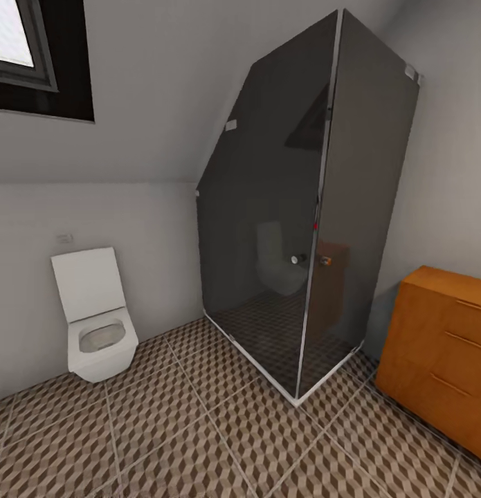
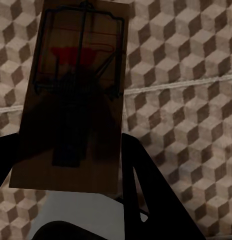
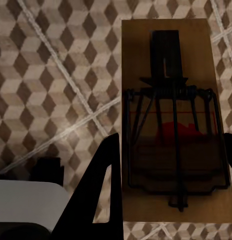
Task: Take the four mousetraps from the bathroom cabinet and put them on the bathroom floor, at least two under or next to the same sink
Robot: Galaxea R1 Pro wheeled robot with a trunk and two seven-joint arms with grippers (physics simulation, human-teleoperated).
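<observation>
In the left wrist view a tan wooden mousetrap (image 2: 76,95) with dark wire and a red spot sits between the dark fingers (image 2: 146,190) of my left gripper (image 2: 71,165), which is shut on it above the cube-patterned bathroom floor (image 2: 186,100). In the right wrist view another mousetrap (image 3: 171,120) is held the same way, with my right gripper (image 3: 168,170) shut on it and one finger (image 3: 103,190) beside the board, over the tiles (image 3: 51,75). The orange-brown cabinet (image 1: 441,346) stands at the right of the head view, its drawers closed.
A white toilet (image 1: 95,318) hangs on the left wall. A dark glass shower enclosure (image 1: 302,228) fills the far corner between toilet and cabinet. Patterned floor tiles (image 1: 219,443) stretch across the foreground. A window (image 1: 32,48) is high on the left.
</observation>
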